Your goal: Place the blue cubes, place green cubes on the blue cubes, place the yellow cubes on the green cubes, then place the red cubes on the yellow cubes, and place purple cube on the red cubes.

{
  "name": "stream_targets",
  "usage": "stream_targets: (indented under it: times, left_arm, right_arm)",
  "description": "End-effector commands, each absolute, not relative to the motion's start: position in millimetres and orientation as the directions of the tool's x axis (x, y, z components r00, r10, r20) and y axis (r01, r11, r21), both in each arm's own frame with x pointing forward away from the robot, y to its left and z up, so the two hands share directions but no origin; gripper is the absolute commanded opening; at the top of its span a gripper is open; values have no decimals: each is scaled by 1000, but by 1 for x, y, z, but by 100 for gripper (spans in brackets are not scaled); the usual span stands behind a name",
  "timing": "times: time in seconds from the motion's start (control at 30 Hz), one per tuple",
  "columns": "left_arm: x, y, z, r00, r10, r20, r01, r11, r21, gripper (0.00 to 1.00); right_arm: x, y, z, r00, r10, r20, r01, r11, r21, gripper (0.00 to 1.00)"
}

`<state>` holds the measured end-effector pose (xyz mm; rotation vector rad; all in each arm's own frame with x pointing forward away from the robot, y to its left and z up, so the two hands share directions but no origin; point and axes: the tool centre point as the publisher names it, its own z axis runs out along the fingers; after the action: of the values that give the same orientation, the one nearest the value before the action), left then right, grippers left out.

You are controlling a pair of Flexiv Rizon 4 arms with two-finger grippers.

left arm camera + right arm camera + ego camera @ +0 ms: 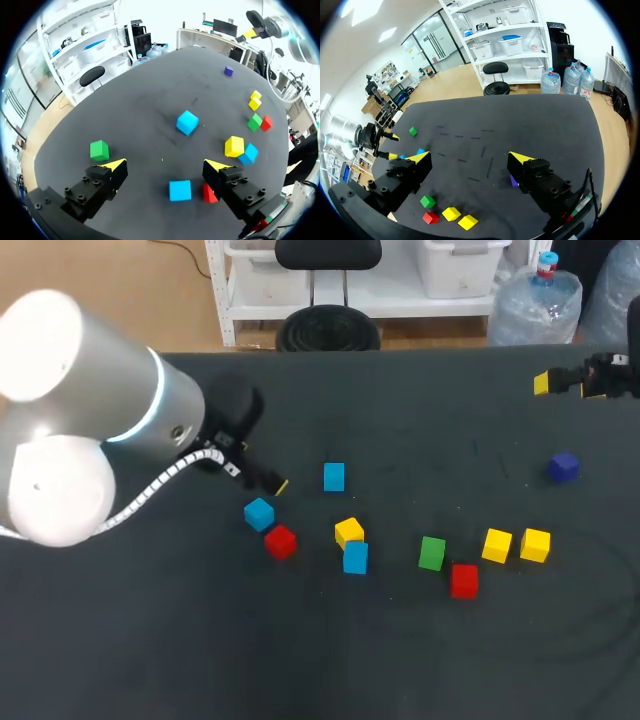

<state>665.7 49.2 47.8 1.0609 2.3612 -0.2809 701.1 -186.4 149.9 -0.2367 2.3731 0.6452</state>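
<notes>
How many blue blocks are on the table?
3. The far blue cube stands alone; the left blue cube sits beside a red cube; the near blue cube is beside a yellow cube. The left arm hides some table, so more may be hidden.

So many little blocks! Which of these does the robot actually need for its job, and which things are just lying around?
Needed for the job:
three blue cubes
two green cubes
three yellow cubes
two red cubes
one purple cube

Just there:
the dark table under them
</notes>
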Motion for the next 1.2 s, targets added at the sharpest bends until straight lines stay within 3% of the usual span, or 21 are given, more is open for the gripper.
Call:
stream_targets:
  times: [0.03,1.2]
  left_arm:
    - [650,56,48,-551,630,-548,733,679,44,100]
    - [633,62,23,-562,643,-520,756,655,-8,100]
  right_arm:
    - [700,-185,150,-767,0,-642,-322,865,384,100]
    - [700,-185,150,-767,0,-642,-322,865,384,100]
